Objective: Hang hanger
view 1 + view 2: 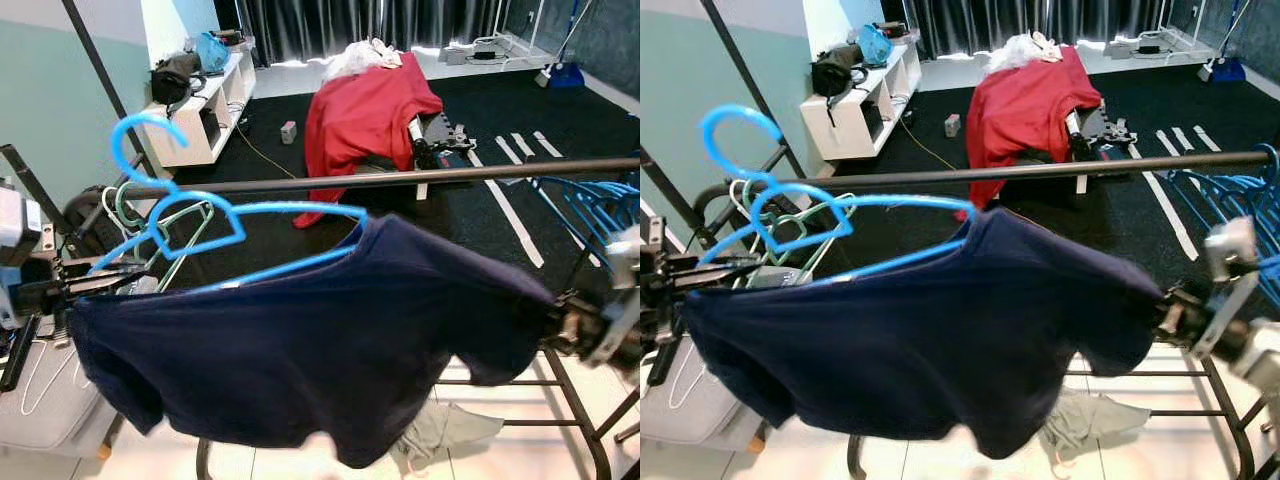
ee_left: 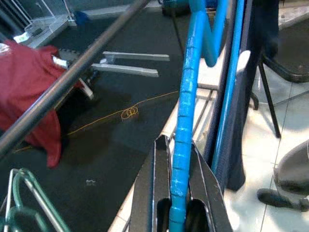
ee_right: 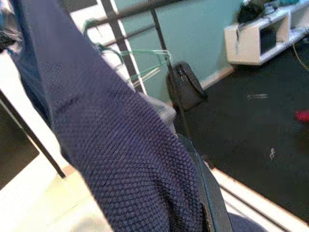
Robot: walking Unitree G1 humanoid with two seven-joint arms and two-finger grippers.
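While the bright blue plastic hanger (image 1: 235, 228) carries the dark navy knit T-shirt (image 1: 320, 350), its hook (image 1: 140, 145) stands tilted above the black metal rail (image 1: 400, 177), not yet seated on it. The left claw (image 2: 176, 193) is clamped on the hanger's blue arm, evidently to steer the hook. The right claw (image 1: 1185, 315) is pinched on the shirt's far sleeve, apparently to keep the garment spread and level. Other blue hangers (image 1: 590, 205) hang at the rail's right end.
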